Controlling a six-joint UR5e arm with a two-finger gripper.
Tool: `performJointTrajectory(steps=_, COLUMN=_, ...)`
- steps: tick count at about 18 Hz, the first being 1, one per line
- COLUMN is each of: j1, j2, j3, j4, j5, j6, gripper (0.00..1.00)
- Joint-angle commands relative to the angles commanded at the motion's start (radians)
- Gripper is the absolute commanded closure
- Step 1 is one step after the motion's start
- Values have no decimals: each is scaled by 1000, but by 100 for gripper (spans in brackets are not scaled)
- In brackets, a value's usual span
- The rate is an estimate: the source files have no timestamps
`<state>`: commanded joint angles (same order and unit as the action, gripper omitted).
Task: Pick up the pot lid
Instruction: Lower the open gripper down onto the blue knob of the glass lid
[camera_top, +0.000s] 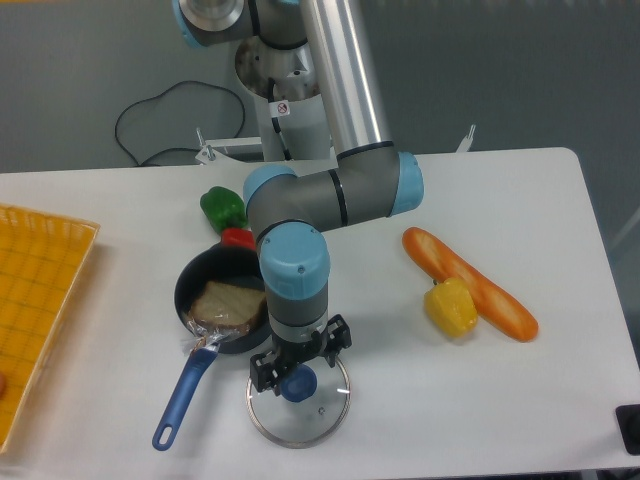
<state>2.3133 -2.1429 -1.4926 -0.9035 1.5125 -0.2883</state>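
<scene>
- gripper (300, 356): wide open, its black jaws spread well apart and pointing down. nothing shows held between them; whether either fingertip touches the glass, i cannot tell. one fingertip sits lower and to the left in view, the other higher and to the right.
- black pan (188, 285): behind and to the left of the lid in view, partly hidden by the arm, close beside the lid.
- pot lid (300, 427): round clear glass, lying flat with its top side up, so it has no long axis to speak of. it lies below the gripper, its far edge partly hidden by the jaws.
- blue knob (298, 384): pointing up from the middle of the lid, just below the gap between the fingertips in view.
</scene>
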Motion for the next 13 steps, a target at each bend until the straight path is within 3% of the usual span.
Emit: performJointTrajectory(steps=13, j1=5, j2=-17, j3=-5, j4=18, j5=-20, j6=1, gripper=0)
